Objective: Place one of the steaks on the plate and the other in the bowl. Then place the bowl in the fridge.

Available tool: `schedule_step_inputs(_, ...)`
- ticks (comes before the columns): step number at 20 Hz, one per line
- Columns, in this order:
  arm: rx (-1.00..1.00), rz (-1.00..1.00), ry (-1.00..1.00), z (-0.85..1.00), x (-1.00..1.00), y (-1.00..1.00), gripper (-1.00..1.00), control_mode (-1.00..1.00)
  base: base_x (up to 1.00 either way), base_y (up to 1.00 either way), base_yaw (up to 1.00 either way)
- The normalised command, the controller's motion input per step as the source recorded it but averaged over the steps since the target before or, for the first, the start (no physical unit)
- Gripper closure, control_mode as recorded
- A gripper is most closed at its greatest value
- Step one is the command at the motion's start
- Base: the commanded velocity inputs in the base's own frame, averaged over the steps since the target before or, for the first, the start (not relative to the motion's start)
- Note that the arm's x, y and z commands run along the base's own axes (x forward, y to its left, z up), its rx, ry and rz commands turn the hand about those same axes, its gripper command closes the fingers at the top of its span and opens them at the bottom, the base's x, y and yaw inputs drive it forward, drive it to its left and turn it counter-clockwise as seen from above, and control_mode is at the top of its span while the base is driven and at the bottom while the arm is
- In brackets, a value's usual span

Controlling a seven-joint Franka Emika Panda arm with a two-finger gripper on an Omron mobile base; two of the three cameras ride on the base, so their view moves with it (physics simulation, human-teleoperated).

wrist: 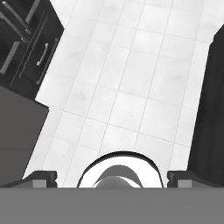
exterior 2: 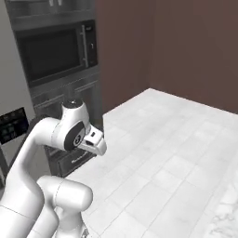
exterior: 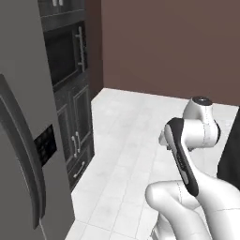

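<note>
Fridge [exterior: 23,140], smooth grey with a long curved dark handle, is filling the left of the left base frame. Tool [wrist: 111,178] is hanging wide apart and empty, fingertips [wrist: 41,177] poking up at the bottom, over glossy white square floor tiles [wrist: 131,87]. Dark built-in oven [exterior 2: 56,51] is standing upper left.
</note>
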Motion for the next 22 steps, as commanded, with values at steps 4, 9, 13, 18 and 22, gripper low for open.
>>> schedule_step_inputs(4, 0.00, 0.00, 0.00, 0.00, 0.00, 0.00, -1.00, 1.00, 0.00, -0.40, 0.91)
schedule_step_inputs(9, 0.00, 0.00, 0.00, 0.00, 0.00, 0.00, -1.00, 1.00, -0.04, -0.89, 0.69)
schedule_step_inputs(13, 0.00, 0.00, 0.00, 0.00, 0.00, 0.00, -1.00, 1.00, -0.70, -0.99, 0.68)
schedule_step_inputs(18, 0.00, 0.00, 0.00, 0.00, 0.00, 0.00, -1.00, 1.00, -0.56, -0.94, 0.55)
schedule_step_inputs(22, 0.00, 0.00, 0.00, 0.00, 0.00, 0.00, -1.00, 1.00, 0.38, -0.77, 0.05)
